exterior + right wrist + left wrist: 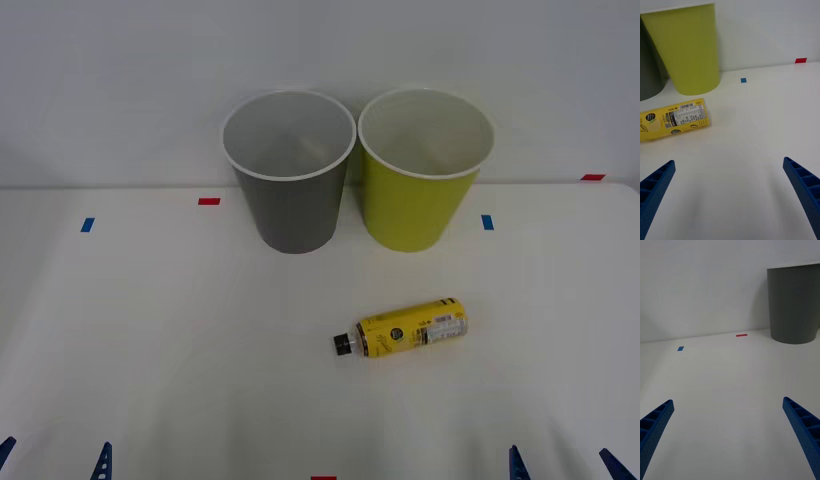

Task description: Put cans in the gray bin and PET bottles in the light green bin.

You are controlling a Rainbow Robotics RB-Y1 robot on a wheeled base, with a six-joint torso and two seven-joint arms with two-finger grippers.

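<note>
Gray bin and light green bin stand upright at the far edge of the worktop, side by side, rims touching or nearly so; gray is toward the robot's left, green toward its right. Both look empty inside from the front view.

PET bottle lies on its side in the open middle of the worktop, nearer the robot than the bins, roughly in line with the green one and apart from it. Dark cap points toward the robot's left, base slightly toward the far edge. Yellow label with black and white print faces up.

Left gripper hovers low at the near left edge, jaws wide, nothing between them. Right gripper is at the near right edge, jaws wide and empty too; the bottle sits ahead of it and off to one side, not between the fingers.

Small blue and red tape marks dot the worktop near the far edge.
</note>
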